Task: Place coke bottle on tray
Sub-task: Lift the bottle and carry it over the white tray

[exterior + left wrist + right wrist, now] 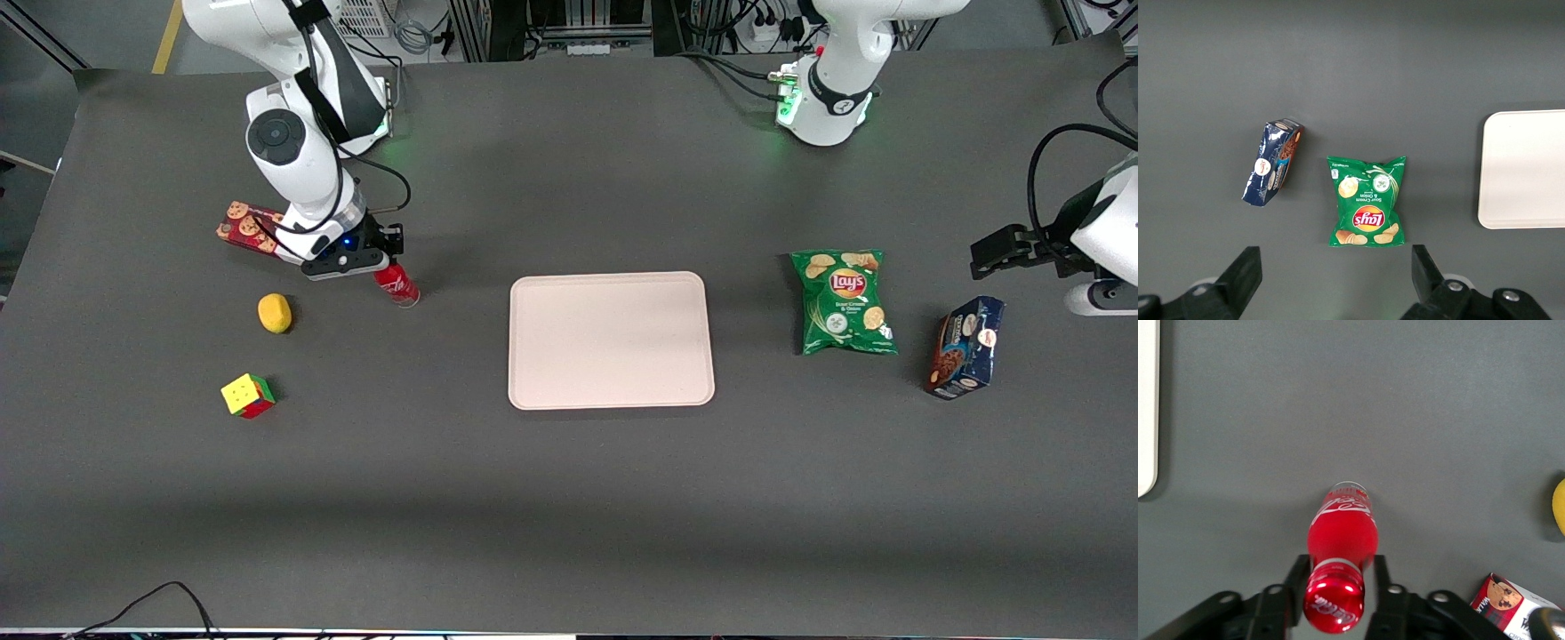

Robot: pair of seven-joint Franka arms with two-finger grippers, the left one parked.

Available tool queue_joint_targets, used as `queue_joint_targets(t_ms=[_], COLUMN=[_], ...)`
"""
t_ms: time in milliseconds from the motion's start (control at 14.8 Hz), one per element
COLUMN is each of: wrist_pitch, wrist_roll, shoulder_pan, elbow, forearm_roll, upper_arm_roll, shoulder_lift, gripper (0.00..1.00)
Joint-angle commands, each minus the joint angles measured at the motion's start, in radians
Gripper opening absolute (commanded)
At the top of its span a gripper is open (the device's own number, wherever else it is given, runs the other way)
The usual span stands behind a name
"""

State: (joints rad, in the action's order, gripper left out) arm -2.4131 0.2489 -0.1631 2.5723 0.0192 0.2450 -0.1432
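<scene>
The coke bottle (pixel 396 284) stood upright on the worktop (pixel 569 498), toward the working arm's end and nearer the robots' edge than the front edge, well apart from the tray (pixel 611 340). In the right wrist view the bottle (pixel 1340 553) showed its red cap and white script, with its clear base down on the worktop.

The hand (pixel 384 267) was down over the bottle's neck. Its fingers (pixel 1297 577) sat on either side just under the cap, narrowly apart and close against the neck. Contact looked made or nearly made, but I could not tell whether the grip was firm. The bottle did not appear lifted.

Step in hand, by my reading: the grasp, with lift and carry not yet done. The next move calls for a secure pinch on the neck, a straight lift clear of the worktop, then a carry toward the middle of the worktop, where the tray lay bare. The bottle is tall and slim, so it should be set down gently and upright inside the rim.

Nearby: a red cookie box (pixel 249 228) under the arm, a yellow lemon (pixel 275 313) and a puzzle cube (pixel 247 396) nearer the front edge. A chip bag (pixel 844 301) and a blue box (pixel 965 347) lay toward the parked arm's end.
</scene>
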Motion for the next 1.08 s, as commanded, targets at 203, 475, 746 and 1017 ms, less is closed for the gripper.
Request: queue_joint_targets(t_ms=[203,475,746,1017], wrist_pitch=[0.034,0.177,0.392,0.511], wrist_roll=[0.026,0.041,0.095,0.168], shoulder_pan=[-0.009,-0.009,-0.010,-0.018], elbow=[-0.011,-0.101,-0.315,-0.567], forearm_roll=[0.015,0.024,0.036,0.079], upper_arm_roll=[0.000,0.002,0.019,0.046], shoulder_lift=[-0.030,-0.062,-0.065,0.017], gripper=[0.00,0.00,0.00,0.00])
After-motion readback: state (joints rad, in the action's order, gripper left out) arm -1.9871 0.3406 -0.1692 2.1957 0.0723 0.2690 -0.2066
